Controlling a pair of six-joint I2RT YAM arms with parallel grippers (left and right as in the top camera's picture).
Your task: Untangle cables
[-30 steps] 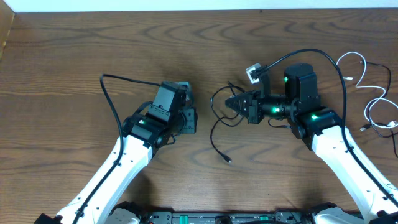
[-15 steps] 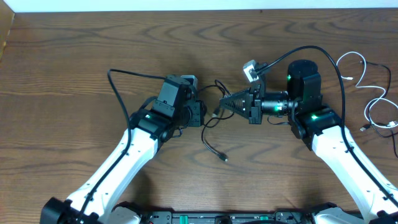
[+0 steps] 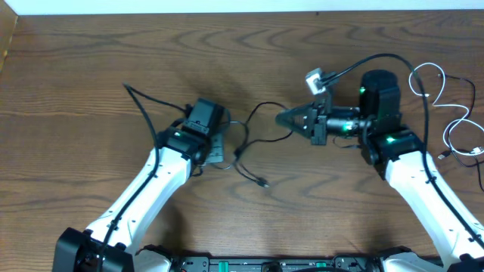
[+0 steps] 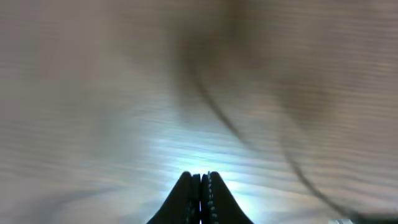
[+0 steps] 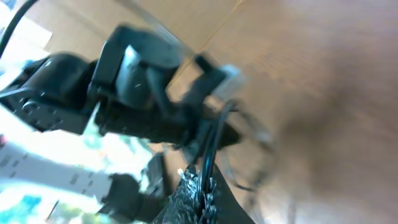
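Since half a second ago the two arms have drawn apart: the left gripper (image 3: 219, 151) has backed off toward 9 o'clock while the right gripper (image 3: 281, 117) has barely moved sideways. The black cable (image 3: 239, 147) now lies in a looser, more open curve between them.

The right fingers (image 5: 189, 186) are clenched on a strand of the black cable, as the right wrist view shows. The left fingers (image 4: 186, 190) are pressed together. That view is badly blurred and no strand shows between them, but they hold a strand of the black cable.

The black cable sits at the middle of the surface (image 3: 91, 60), its plug end (image 3: 262, 183) trailing toward 6 o'clock. The white cable (image 3: 448, 136) lies in loose loops at the 3 o'clock edge, well apart from the black one.

The step in hand looks like pulling the last loops out of the black cable. Next, the left fingers would likely need to draw their strand toward 9 o'clock while the right holds firm.

No containers are in view.
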